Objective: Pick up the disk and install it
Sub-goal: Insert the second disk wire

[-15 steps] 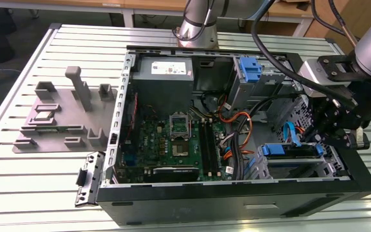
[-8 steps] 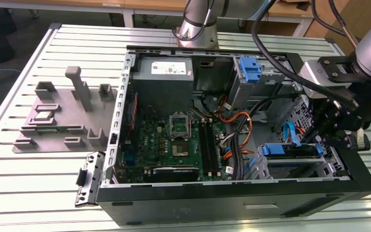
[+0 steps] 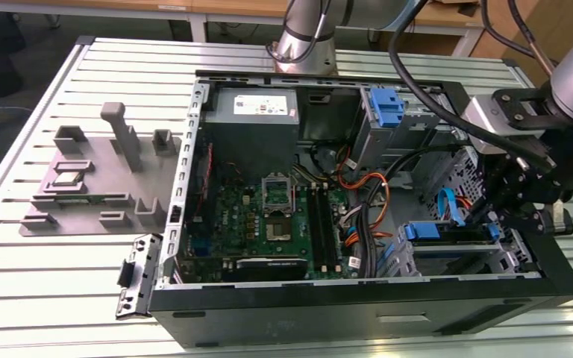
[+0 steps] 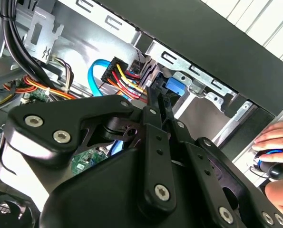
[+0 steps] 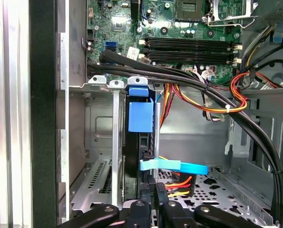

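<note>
In the exterior view, the arm is reaching into the open computer case (image 3: 366,313) at the exterior view's right. The gripper (image 3: 510,216) is hanging just beside the drive cage, where the disk (image 3: 451,233) is sitting with its blue frame showing, slotted in near the front wall of the case. The grey power supply box (image 3: 254,112) is lying well apart, at the far end of the case.

In the second wrist view, the black fingers (image 4: 156,102) are lying pressed close together, their tips meeting at a blue part of the disk (image 4: 173,86) just beside the red and yellow cables (image 4: 127,80). A person's hand (image 4: 274,137) is resting on a mouse outside the case.

In the first wrist view, the disk (image 5: 140,116) is standing edge-on inside the metal cage (image 5: 103,142), its blue tab facing the camera, and the fingers (image 5: 151,190) are sitting closed right behind it.

By my judgement, the pickup is done and the installing step is in hand: the clenched gripper appears to be pushing the disk home. Seating it fully calls for a straight, steady push along the cage rails, keeping clear of the cables.
</note>
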Controlling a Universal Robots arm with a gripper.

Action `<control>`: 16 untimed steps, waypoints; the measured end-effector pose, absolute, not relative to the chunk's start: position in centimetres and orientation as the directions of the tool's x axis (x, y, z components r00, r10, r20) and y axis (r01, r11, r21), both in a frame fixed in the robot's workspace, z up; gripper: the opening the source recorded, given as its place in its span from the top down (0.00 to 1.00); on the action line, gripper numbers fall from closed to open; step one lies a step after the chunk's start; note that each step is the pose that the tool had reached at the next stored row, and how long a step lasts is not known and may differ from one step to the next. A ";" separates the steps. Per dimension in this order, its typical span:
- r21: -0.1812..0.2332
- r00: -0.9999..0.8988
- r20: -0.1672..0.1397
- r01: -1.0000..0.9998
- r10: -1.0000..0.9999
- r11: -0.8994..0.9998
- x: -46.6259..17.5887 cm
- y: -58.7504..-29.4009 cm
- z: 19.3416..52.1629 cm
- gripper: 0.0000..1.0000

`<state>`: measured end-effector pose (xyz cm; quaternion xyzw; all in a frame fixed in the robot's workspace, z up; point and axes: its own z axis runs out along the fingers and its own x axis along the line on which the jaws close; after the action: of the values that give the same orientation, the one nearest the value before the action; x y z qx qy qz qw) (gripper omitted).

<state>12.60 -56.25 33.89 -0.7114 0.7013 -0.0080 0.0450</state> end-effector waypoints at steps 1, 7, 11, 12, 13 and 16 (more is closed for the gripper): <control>-0.075 0.019 -0.052 -0.997 -0.998 -0.015 12.5 -56.3 33.9 0.84; -0.076 0.039 -0.052 -0.996 -0.998 -0.035 12.4 -56.6 33.9 0.84; -0.077 0.053 -0.052 -0.996 -0.997 -0.049 12.3 -56.7 33.8 0.84; -0.077 0.056 -0.052 -0.996 -0.997 -0.051 12.3 -56.7 33.8 0.84; -0.077 0.060 -0.052 -0.996 -0.997 -0.055 12.3 -56.7 33.7 0.84; -0.077 0.073 -0.052 -0.995 -0.996 -0.069 12.2 -56.7 33.6 0.84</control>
<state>12.25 -56.71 33.61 -0.7311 0.6807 -0.0071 0.0458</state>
